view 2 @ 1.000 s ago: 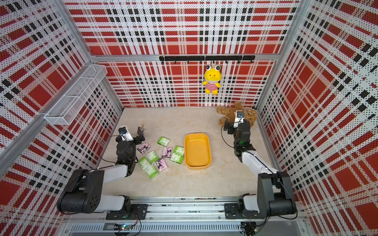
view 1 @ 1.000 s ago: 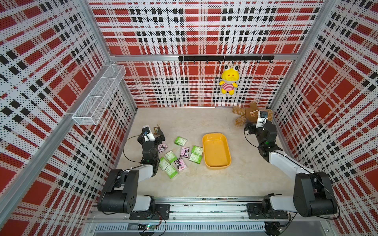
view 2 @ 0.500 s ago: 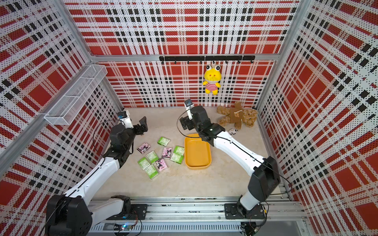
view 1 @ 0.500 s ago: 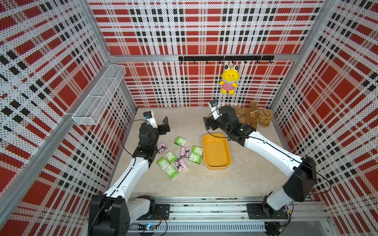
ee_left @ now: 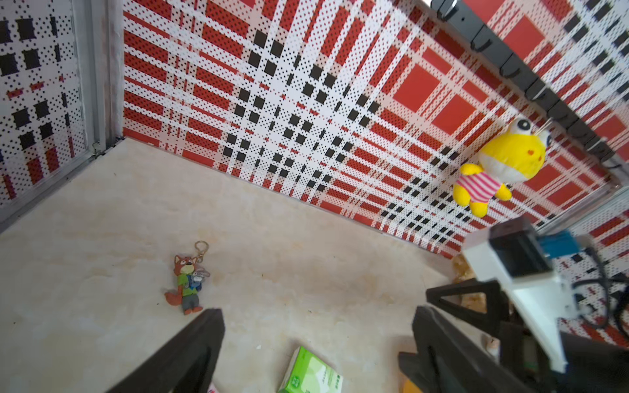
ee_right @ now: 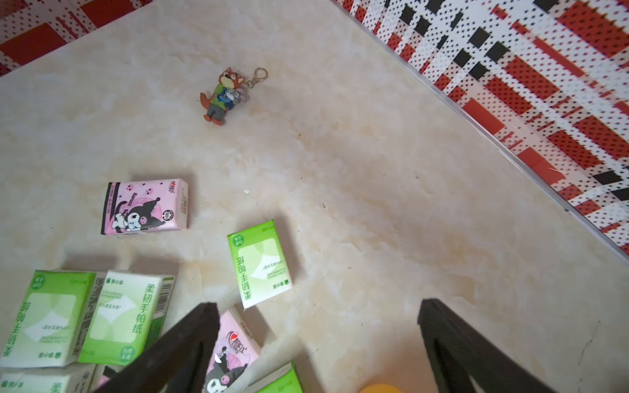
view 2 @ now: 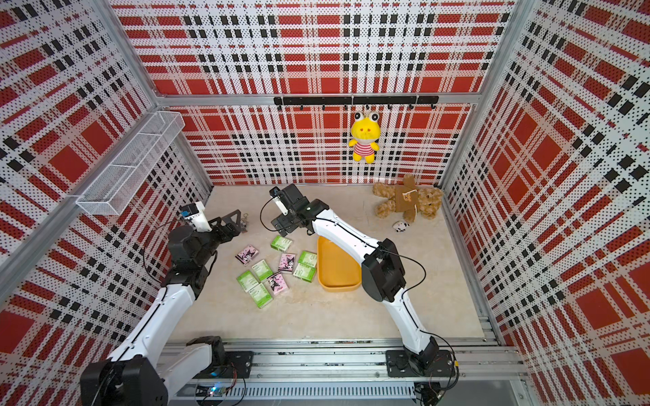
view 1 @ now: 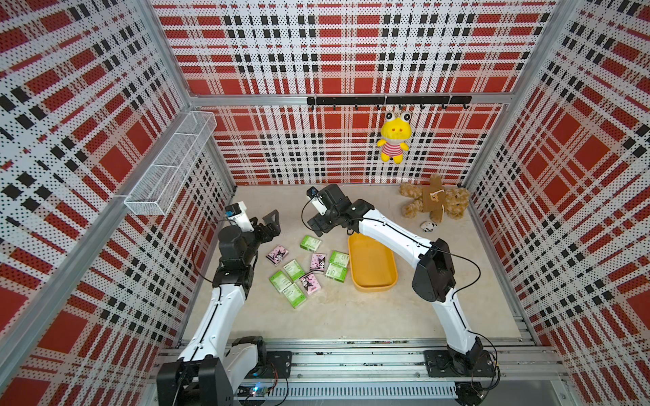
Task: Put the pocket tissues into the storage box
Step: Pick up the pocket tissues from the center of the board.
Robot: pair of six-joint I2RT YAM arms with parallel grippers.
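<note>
Several pocket tissues, green-and-white and pink with a dark cartoon figure, lie flat on the floor in both top views, left of the empty yellow storage box. My right gripper hangs open above the far end of the cluster. Below it lie a green pack and a pink pack, neither touched. My left gripper is open and raised at the cluster's far left, near a pink pack. Neither gripper holds anything.
A fox keychain lies behind the packs near the left wall. A teddy bear and a small black-and-white toy sit at the back right. A yellow plush hangs from the hook rail. A wire basket is fixed to the left wall.
Both arms have unfolded from their low rest poses. The right arm swung from the right wall across to above the packs; the left arm rose toward them. Both grippers stayed open.
</note>
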